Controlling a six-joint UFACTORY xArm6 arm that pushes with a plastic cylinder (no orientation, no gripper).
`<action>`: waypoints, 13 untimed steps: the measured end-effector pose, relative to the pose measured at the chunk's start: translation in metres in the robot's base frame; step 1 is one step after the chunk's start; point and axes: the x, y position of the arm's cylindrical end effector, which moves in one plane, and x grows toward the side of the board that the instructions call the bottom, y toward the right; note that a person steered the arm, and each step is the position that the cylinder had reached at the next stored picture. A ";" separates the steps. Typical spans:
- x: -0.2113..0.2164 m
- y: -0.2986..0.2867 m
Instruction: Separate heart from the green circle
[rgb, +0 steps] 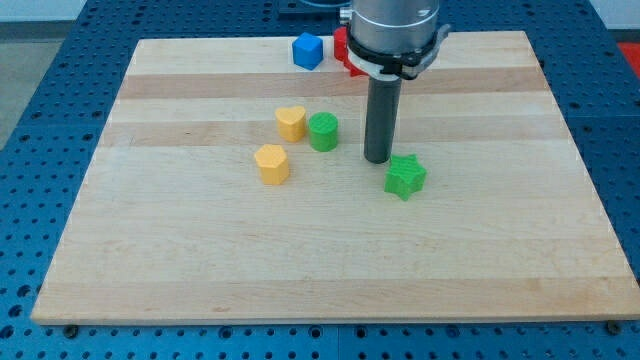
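Observation:
A yellow heart block (291, 122) lies on the wooden board (200, 260), touching the left side of the green circle block (323, 131). My tip (377, 159) rests on the board to the right of the green circle, with a clear gap between them. The tip stands just up and left of a green star block (405, 176).
A second yellow block (271, 163), roughly pentagon-shaped, lies below and left of the heart. A blue cube (308, 50) sits near the board's top edge. A red block (345, 52) is partly hidden behind the arm. Blue perforated table surrounds the board.

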 end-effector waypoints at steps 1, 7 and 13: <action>0.000 0.024; 0.041 -0.006; -0.021 -0.015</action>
